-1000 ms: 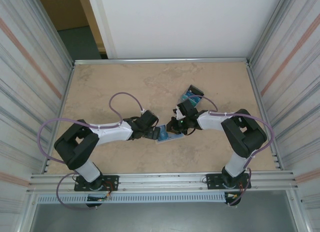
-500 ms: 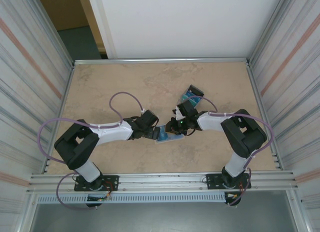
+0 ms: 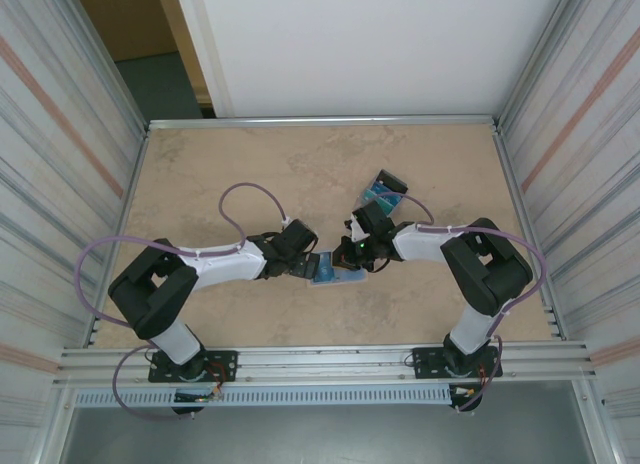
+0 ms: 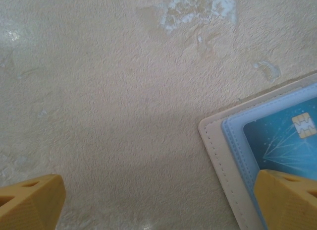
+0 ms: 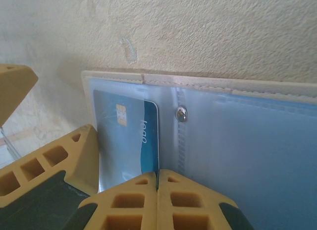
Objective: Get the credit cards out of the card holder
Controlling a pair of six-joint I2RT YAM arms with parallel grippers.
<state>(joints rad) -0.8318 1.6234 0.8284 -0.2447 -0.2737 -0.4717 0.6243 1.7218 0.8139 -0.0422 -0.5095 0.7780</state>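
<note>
Where one card holder lies open, one credit card shows.

Top camera looks down over the whole table; both wrist cameras sit close above the holder all share.

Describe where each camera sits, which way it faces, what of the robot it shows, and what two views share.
Top external: above and behind the bases, looking down on the table; both arms, left gripper and right gripper meeting over the card holder.
Left wrist: facing down at the holder's corner; its open fingertips.
Right wrist: low, facing across the opened holder; its shut fingertips.
Shared: both wrist views show the holder and one blue chip card.
</note>
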